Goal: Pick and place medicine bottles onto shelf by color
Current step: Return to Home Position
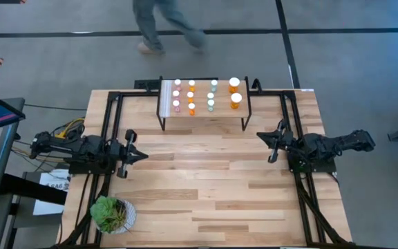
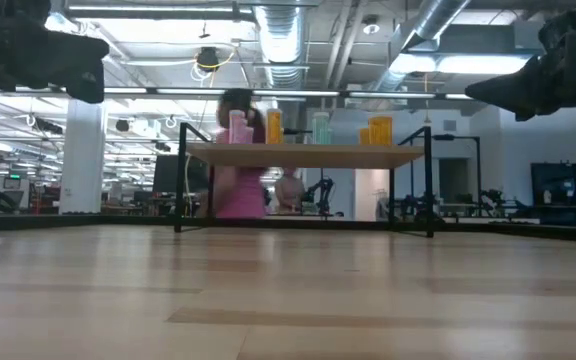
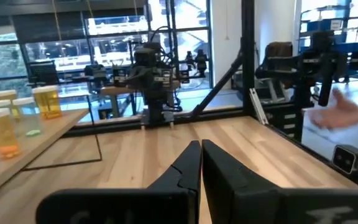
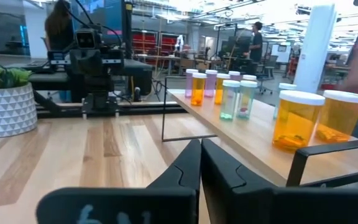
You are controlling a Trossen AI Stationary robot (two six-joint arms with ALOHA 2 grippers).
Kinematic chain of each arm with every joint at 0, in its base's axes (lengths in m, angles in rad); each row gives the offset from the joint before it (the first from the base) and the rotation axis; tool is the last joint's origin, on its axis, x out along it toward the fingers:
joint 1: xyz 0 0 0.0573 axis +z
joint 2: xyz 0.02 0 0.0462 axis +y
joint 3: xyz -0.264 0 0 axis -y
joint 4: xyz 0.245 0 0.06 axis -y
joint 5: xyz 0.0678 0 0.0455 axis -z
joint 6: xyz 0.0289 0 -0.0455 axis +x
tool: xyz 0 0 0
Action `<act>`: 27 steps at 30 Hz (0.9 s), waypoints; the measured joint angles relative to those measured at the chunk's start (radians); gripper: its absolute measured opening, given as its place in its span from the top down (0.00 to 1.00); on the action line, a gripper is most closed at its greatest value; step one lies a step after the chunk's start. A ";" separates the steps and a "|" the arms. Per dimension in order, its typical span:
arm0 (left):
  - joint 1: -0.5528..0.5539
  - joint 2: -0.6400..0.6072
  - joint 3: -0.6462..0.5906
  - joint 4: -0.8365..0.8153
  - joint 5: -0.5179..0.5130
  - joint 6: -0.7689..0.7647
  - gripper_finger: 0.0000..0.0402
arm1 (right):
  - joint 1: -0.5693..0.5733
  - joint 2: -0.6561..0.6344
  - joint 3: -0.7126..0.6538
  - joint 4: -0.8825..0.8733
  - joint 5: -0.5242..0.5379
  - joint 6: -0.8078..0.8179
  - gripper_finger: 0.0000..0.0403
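The shelf (image 1: 202, 119) stands at the table's far middle on thin black legs. On its plank top the medicine bottles stand upright on their bases in rows by color: pink (image 1: 177, 93), orange (image 1: 191, 97), pale green (image 1: 212, 95) and two wider orange ones (image 1: 235, 93). They also show in the right wrist view (image 4: 229, 96) and the low view (image 2: 313, 128). My left gripper (image 1: 144, 155) hovers at the table's left side, pointing right, shut and holding nothing (image 3: 201, 146). My right gripper (image 1: 260, 136) hovers at the right side, pointing left, shut and holding nothing (image 4: 201, 144).
A potted plant (image 1: 111, 213) in a white pot sits at the near left corner. A person (image 1: 161, 28) walks past beyond the table's far edge, and a hand (image 3: 340, 115) shows off to one side. Bare wooden tabletop (image 1: 206, 187) lies between the arms.
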State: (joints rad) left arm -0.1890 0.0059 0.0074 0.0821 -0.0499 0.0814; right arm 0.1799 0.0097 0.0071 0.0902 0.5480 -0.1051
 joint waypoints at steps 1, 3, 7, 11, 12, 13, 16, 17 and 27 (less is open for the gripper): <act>0.000 0.000 0.000 0.003 0.003 0.000 1.00 | 0.000 0.000 0.000 0.000 0.000 0.000 0.91; 0.000 0.000 0.000 0.036 0.024 0.008 1.00 | 0.000 0.000 0.000 0.000 0.000 0.000 0.92; 0.000 0.000 -0.001 0.151 0.068 0.042 1.00 | 0.003 0.000 -0.001 0.000 0.000 0.000 0.92; 0.000 0.000 -0.001 0.163 0.081 0.028 1.00 | 0.003 0.000 -0.001 0.000 0.000 0.000 0.92; 0.000 -0.001 -0.001 0.140 0.083 0.027 1.00 | 0.003 0.000 -0.001 0.000 0.000 0.000 0.92; 0.000 0.000 -0.001 0.116 0.083 0.028 1.00 | 0.003 0.000 -0.001 0.000 0.001 0.000 0.92; 0.000 -0.001 -0.001 0.039 0.060 0.029 1.00 | 0.003 0.000 -0.001 0.000 0.001 0.000 0.92; 0.000 -0.001 -0.001 0.010 0.047 0.028 1.00 | 0.003 0.000 -0.001 0.000 0.001 0.000 0.92; -0.002 -0.002 -0.001 -0.046 0.069 -0.044 1.00 | 0.003 0.000 -0.001 0.000 0.002 0.000 0.92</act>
State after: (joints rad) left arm -0.1909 0.0040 0.0067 0.0357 0.0186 0.0374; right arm 0.1825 0.0101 0.0059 0.0902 0.5503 -0.1047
